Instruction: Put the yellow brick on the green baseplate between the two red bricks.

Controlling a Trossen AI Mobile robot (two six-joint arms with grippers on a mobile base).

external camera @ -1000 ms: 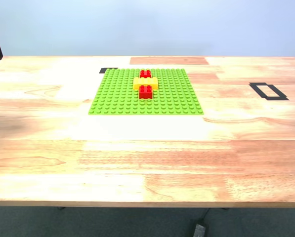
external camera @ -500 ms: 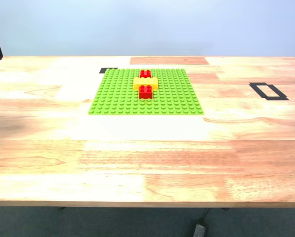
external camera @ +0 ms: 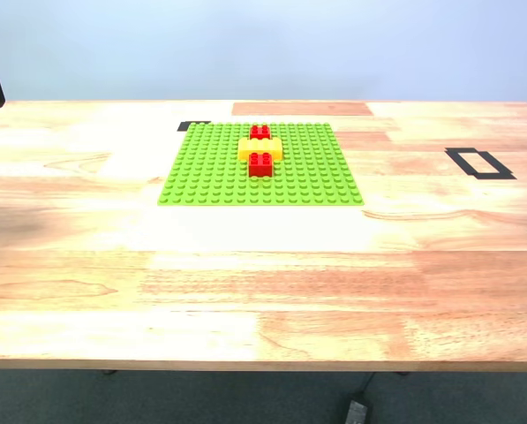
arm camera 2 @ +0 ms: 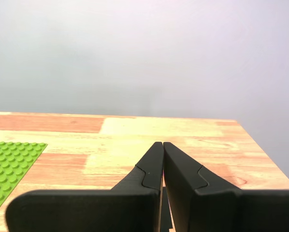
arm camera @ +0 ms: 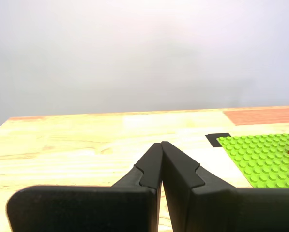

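The yellow-orange rectangular studded plastic brick [external camera: 260, 148] sits on the large flat lime-green studded plastic baseplate [external camera: 210, 168], flanked front and back by the two small bright red square studded bricks [external camera: 260, 164], touching both as far as I can tell. By my judgement the placement is done, and what remains is to hold both arms clear, so nothing nudges the row. My first gripper [arm camera: 160, 143] hangs empty above the pale wooden tabletop [external camera: 263, 283], its black jaws pressed together; my second gripper [arm camera 2: 162, 143] is likewise closed on nothing. Only the exterior view shows the whole row of bricks, though only a black edge of one gripper. The first wrist view catches one baseplate corner, a sliver of red and a piece of black tape [arm camera: 217, 139]; the second shows only a green corner.
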